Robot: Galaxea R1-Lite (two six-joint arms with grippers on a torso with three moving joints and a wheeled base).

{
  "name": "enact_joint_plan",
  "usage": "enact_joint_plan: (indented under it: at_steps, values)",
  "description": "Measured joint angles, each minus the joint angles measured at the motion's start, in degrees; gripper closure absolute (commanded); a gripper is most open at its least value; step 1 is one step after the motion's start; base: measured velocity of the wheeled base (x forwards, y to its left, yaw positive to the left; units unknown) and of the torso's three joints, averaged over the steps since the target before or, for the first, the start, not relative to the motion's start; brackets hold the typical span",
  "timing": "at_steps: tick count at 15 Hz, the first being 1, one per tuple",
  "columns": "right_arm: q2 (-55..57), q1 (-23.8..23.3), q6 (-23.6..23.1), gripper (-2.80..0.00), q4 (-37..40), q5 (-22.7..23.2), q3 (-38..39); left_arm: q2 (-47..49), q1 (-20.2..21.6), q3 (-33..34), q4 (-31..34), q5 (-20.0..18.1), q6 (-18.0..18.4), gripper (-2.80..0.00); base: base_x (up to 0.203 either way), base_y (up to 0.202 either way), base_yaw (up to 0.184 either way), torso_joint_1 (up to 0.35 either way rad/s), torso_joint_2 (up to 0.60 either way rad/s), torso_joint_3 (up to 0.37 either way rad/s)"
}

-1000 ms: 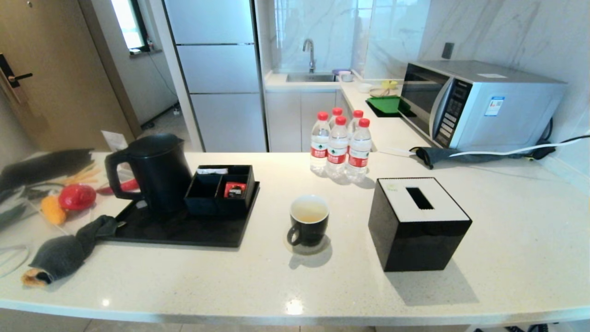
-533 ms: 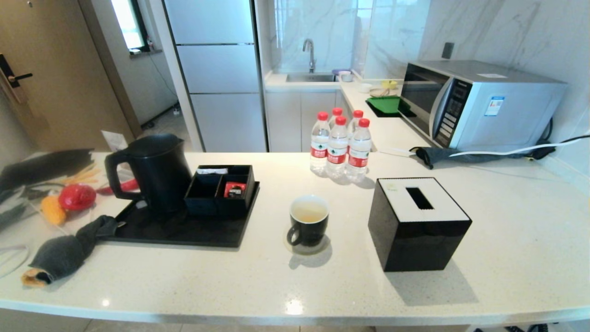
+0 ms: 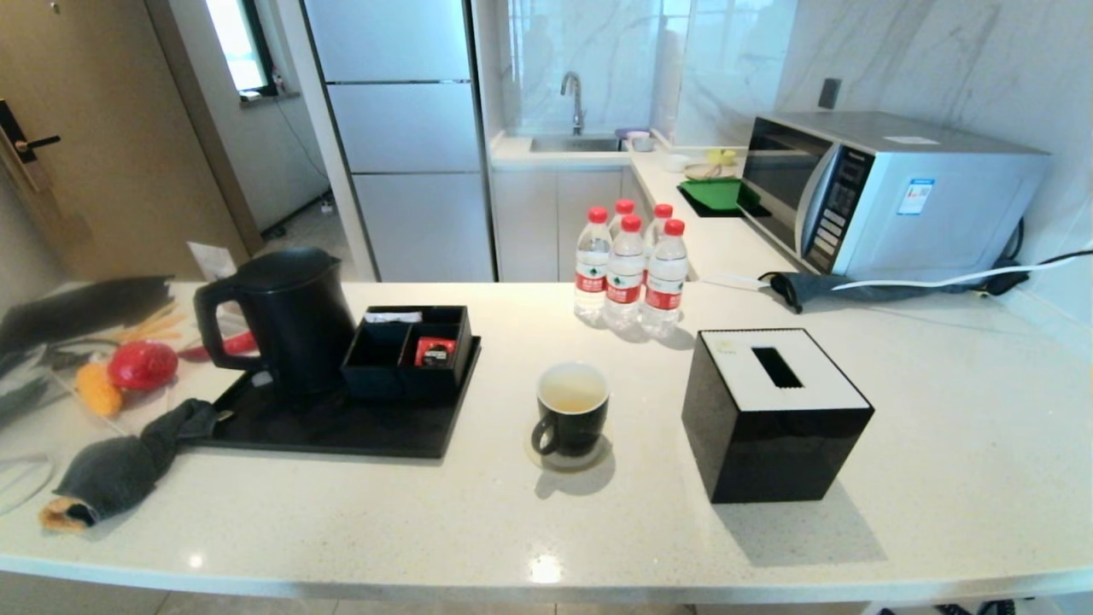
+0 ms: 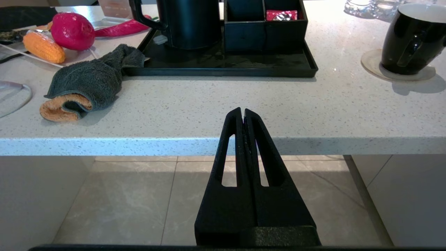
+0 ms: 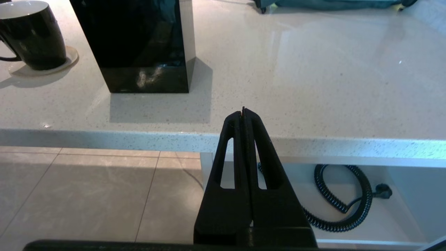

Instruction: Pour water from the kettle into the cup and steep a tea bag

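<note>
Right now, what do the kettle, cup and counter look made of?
Kettle: matte black, probably plastic or coated metal; hardly any glare. Cup: glossy black outside, white inside, likely glazed ceramic; sharp highlights in the wrist views. Counter: polished, speckled off-white stone or composite, mirroring light.

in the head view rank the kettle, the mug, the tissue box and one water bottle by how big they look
1. Tissue box, though it sits nearer the camera than the kettle.
2. Kettle.
3. Water bottle.
4. Mug, close to the bottle.

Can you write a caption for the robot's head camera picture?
Black kettle on its tray, and a mug of pale water waiting beside a tissue box.
</note>
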Motion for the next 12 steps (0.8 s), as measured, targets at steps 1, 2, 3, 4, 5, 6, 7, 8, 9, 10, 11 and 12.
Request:
enact_joint_plan:
  at_steps: [1,2,3,4,5,6,7,8,9,10,11,12]
  values:
    - [-0.1,0.0,-0.3,0.0,-0.8,0.0,0.0,0.0,0.0,0.0,0.0,0.0,0.0,0.0,0.0,0.0,0.0,0.0,0.0,0.0]
    - [-0.2,0.0,-0.2,0.0,-1.6,0.0,0.1,0.0,0.0,0.0,0.0,0.0,0.0,0.0,0.0,0.0,0.0,0.0,0.0,0.0]
    - [-0.3,0.0,0.5,0.0,-1.8,0.0,0.2,0.0,0.0,0.0,0.0,0.0,0.0,0.0,0.0,0.0,0.0,0.0,0.0,0.0]
    - [-0.3,0.0,0.8,0.0,-1.8,0.0,0.3,0.0,0.0,0.0,0.0,0.0,0.0,0.0,0.0,0.0,0.0,0.0,0.0,0.0]
    - [-0.3,0.0,0.5,0.0,-1.7,0.0,0.3,0.0,0.0,0.0,0.0,0.0,0.0,0.0,0.0,0.0,0.0,0.0,0.0,0.0]
    - [-0.3,0.0,0.4,0.0,-1.6,0.0,0.3,0.0,0.0,0.0,0.0,0.0,0.0,0.0,0.0,0.0,0.0,0.0,0.0,0.0]
    - [-0.3,0.0,0.4,0.0,-1.6,0.0,0.3,0.0,0.0,0.0,0.0,0.0,0.0,0.0,0.0,0.0,0.0,0.0,0.0,0.0]
    - [-0.3,0.0,0.4,0.0,-1.6,0.0,0.3,0.0,0.0,0.0,0.0,0.0,0.0,0.0,0.0,0.0,0.0,0.0,0.0,0.0]
    - [-0.3,0.0,0.4,0.0,-1.7,0.0,0.3,0.0,0.0,0.0,0.0,0.0,0.0,0.0,0.0,0.0,0.0,0.0,0.0,0.0]
    - [-0.3,0.0,0.7,0.0,-1.8,0.0,0.3,0.0,0.0,0.0,0.0,0.0,0.0,0.0,0.0,0.0,0.0,0.0,0.0,0.0]
    - [-0.3,0.0,0.9,0.0,-1.4,0.0,0.3,0.0,0.0,0.0,0.0,0.0,0.0,0.0,0.0,0.0,0.0,0.0,0.0,0.0]
    - [-0.3,0.0,1.0,0.0,-1.3,0.0,0.2,0.0,0.0,0.0,0.0,0.0,0.0,0.0,0.0,0.0,0.0,0.0,0.0,0.0]
